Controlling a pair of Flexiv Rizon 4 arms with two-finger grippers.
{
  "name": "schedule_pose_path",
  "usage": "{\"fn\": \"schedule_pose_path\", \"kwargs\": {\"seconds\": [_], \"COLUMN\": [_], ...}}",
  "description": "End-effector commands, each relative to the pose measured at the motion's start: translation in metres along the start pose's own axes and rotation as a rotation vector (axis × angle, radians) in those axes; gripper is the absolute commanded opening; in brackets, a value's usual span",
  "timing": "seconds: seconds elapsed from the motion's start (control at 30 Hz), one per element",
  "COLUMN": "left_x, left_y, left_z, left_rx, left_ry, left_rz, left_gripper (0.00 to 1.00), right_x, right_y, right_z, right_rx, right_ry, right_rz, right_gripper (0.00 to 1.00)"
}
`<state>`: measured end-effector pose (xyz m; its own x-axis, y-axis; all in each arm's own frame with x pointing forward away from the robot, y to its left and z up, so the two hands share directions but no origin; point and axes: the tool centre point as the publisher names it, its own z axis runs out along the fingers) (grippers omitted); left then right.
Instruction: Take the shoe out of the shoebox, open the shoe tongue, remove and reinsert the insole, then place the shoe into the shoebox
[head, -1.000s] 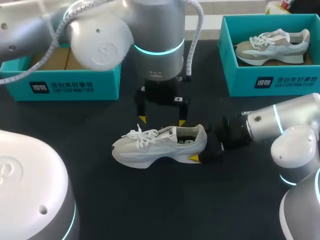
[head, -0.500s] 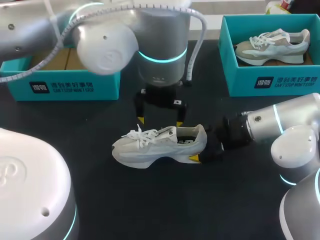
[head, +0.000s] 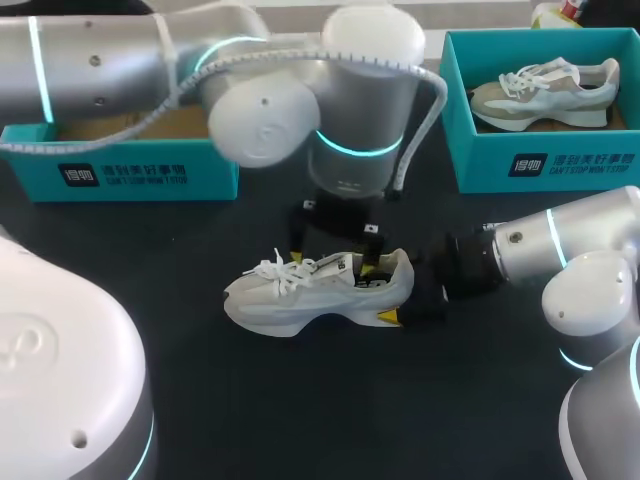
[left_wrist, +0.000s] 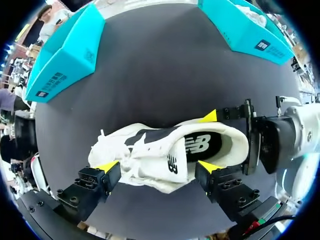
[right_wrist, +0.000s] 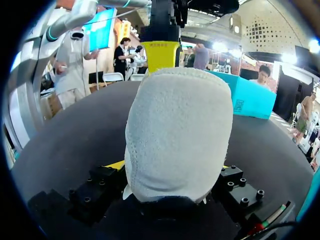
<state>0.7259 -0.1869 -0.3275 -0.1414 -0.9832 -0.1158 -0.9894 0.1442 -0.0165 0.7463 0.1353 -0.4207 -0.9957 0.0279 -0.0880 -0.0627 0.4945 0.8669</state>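
At mid-bench (head: 300, 420), the shoe (head: 320, 290) stands on its sole, heel clamped by the right end effector (right_wrist: 172, 172), the left end effector (left_wrist: 159, 167) poised fingers apart over the laces — tongue-opening, I judge — so next those fingers must dip and pinch the tongue.

Left hand (head: 331, 262) over shoe (head: 300, 295), right hand (head: 405, 300) at heel; left shoebox (head: 120, 172), right shoebox (head: 545, 165) behind.
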Motion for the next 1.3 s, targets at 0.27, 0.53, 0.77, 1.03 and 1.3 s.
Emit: {"fn": "schedule_pose_path", "kwargs": {"seconds": [0.27, 0.53, 0.77, 1.03, 1.3], "left_x": [0.0, -0.021, -0.038, -0.042, -0.049], "left_y": [0.001, 0.008, 0.013, 0.02, 0.022], "left_z": [0.02, 0.014, 0.002, -0.01, -0.025], "left_rx": [-0.019, 0.003, -0.003, -0.075, -0.091], "left_ry": [-0.107, -0.168, -0.176, -0.021, 0.071], "left_rz": [-0.03, -0.116, -0.168, -0.145, -0.115], "left_gripper": [1.0, 1.0, 0.24, 0.0, 0.0], "right_x": [-0.003, -0.003, -0.003, -0.003, -0.003], "right_y": [-0.002, -0.002, -0.002, -0.002, -0.002], "right_z": [0.007, 0.007, 0.007, 0.007, 0.007], "right_rx": [0.006, 0.006, 0.006, 0.006, 0.006], "right_ry": [-0.002, -0.002, -0.002, -0.002, -0.002], "right_rz": [0.0, 0.0, 0.0, 0.0, 0.0], "right_gripper": [0.0, 0.0, 0.0, 0.0, 0.0]}}
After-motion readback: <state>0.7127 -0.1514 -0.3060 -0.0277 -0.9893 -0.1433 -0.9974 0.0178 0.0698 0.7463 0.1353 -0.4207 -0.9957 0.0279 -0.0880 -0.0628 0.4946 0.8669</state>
